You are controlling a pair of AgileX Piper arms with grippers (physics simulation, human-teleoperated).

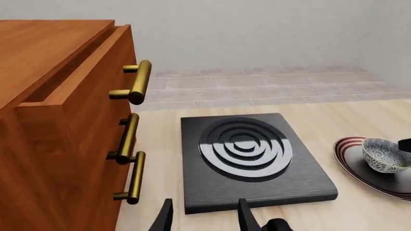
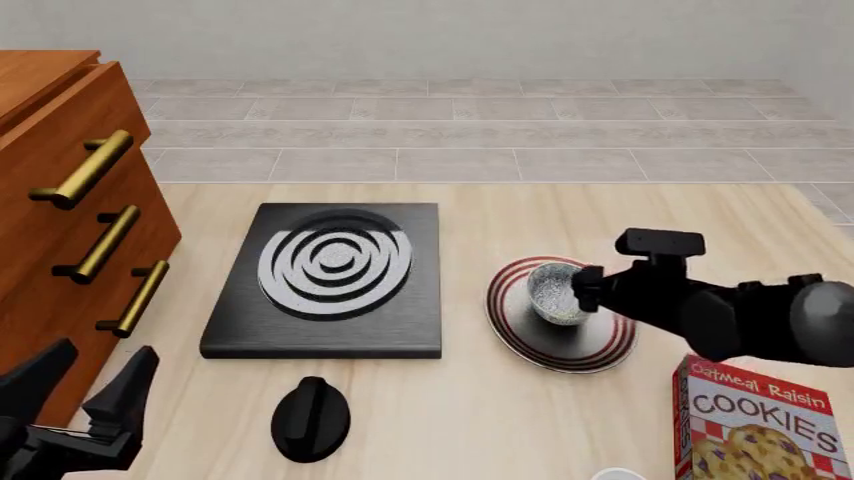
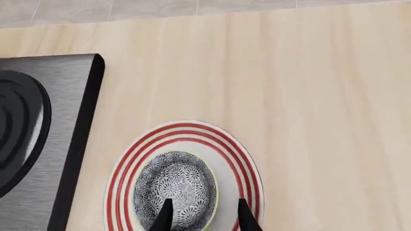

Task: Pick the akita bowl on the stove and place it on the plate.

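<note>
The bowl [image 2: 558, 292] sat in the plate [image 2: 514, 331], right of the stove [image 2: 327, 283]. Right gripper [image 3: 202, 215] straddled its rim, jaws spread; left gripper [image 2: 83, 388] was released too.

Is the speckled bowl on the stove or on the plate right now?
On the plate. The small speckled akita bowl sits upright inside the red-striped white plate; the black ringed stove is bare.

red cookie box [image 2: 761, 425], "Oatmeal Raisin", "COOKIES" in dark letters
</note>
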